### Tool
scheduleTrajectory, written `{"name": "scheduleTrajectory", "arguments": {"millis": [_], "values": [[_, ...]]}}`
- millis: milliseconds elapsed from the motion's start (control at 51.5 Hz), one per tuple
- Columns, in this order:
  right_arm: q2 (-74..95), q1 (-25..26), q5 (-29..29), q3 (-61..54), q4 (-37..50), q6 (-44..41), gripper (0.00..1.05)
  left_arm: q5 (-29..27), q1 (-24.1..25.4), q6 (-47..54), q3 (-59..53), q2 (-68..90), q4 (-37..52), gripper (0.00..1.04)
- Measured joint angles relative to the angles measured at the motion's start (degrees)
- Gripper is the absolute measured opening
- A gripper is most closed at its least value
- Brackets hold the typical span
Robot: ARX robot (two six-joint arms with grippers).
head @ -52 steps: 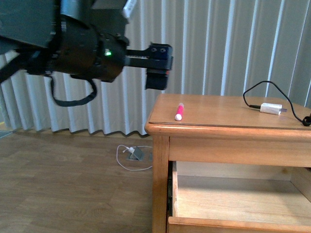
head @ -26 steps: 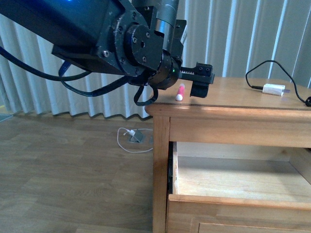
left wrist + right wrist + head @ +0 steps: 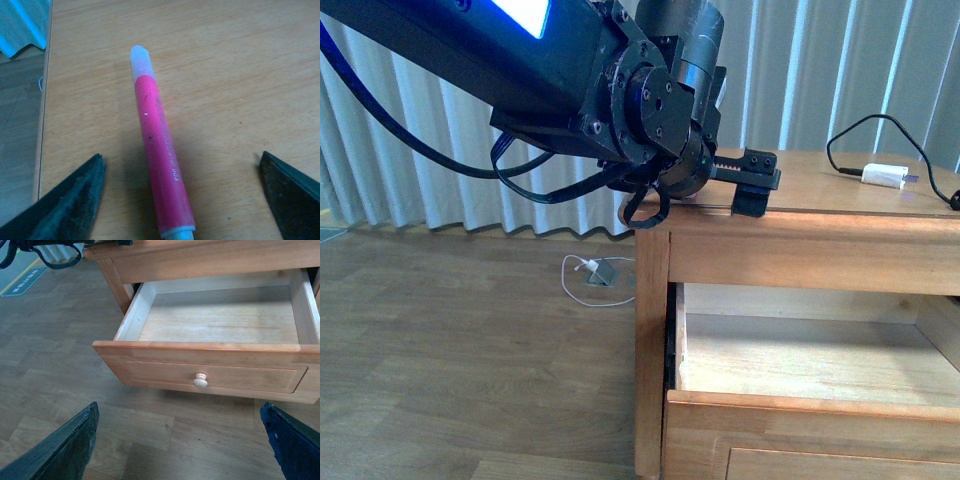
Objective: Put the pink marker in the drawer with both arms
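Note:
The pink marker [image 3: 159,150] lies flat on the nightstand top [image 3: 225,60], its white rounded end pointing away from the wrist. My left gripper [image 3: 181,156] is open, one finger on each side of the marker and neither touching it. In the front view the left gripper [image 3: 755,185] reaches over the top's left corner, and the arm hides the marker. The drawer [image 3: 210,375] with its round pale knob [image 3: 200,380] stands pulled out and empty; its front edge [image 3: 800,410] also shows in the front view. My right gripper [image 3: 178,406] hangs open above the floor in front of the drawer.
A white charger block [image 3: 883,176] with a black cable lies at the right of the nightstand top [image 3: 840,200]. Pale curtains [image 3: 440,170] hang behind. On the wooden floor a white cable and a grey piece [image 3: 600,272] lie left of the nightstand.
My left arm has swung right and down onto the nightstand's left corner. Its gripper now straddles the marker and hides it in the front view.

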State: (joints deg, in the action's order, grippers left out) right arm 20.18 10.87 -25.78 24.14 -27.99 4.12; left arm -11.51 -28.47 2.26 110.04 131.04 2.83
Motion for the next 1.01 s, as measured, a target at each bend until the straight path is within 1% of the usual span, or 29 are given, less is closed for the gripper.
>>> {"name": "scheduleTrajectory", "arguments": {"millis": [78, 136, 213, 330, 369, 466, 582, 699, 757, 873, 970, 1009], "values": [[0.0, 0.0, 0.0, 0.0, 0.0, 0.0, 0.96, -0.13, 0.0, -0.17, 0.0, 0.0, -0.26, 0.76], [0.0, 0.0, 0.0, 0.0, 0.0, 0.0, 0.96, -0.5, 0.0, -0.26, 0.0, 0.0, -0.79, 0.62], [0.0, 0.0, -0.02, 0.0, 0.0, 0.0, 0.96, -0.79, 0.04, -0.26, -0.17, -0.02, -0.96, 0.47], [0.0, 0.0, 0.0, 0.0, 0.0, 0.0, 0.96, -0.5, 0.48, 0.13, -3.21, -1.66, 0.15, 0.21], [0.0, 0.0, 0.0, 0.0, 0.0, 0.0, 0.96, 0.02, 0.68, 0.33, -4.11, -2.27, 0.68, 0.17], [0.0, 0.0, 0.0, 0.0, 0.0, 0.0, 0.96, 3.04, 1.4, 2.1, -7.61, -4.26, 3.15, 0.15], [0.0, 0.0, -0.02, 0.0, 0.0, 0.0, 0.96, 10.49, 2.51, 5.4, -13.07, -7.28, 7.72, 0.15], [0.0, 0.0, 0.0, 0.0, 0.0, 0.0, 0.96, 19.34, 3.96, 8.63, -19.74, -11.32, 12.55, 0.15], [0.0, 0.0, 0.0, 0.0, 0.0, 0.0, 0.96, 24.0, 4.61, 9.7, -22.1, -13.46, 13.44, 0.15], [0.0, 0.0, 0.0, 0.0, 0.0, 0.0, 0.96, 31.45, 5.64, 11.67, -25.68, -17.99, 13.44, 0.15], [0.0, 0.0, -0.02, 0.0, 0.0, 0.0, 0.96, 36.7, 6.03, 13.51, -27.87, -20.92, 12.96, 0.15], [0.0, 0.0, -0.02, 0.0, 0.0, 0.0, 0.96, 37.97, 6.01, 14.25, -28.5, -21.46, 12.79, 0.15]]}}
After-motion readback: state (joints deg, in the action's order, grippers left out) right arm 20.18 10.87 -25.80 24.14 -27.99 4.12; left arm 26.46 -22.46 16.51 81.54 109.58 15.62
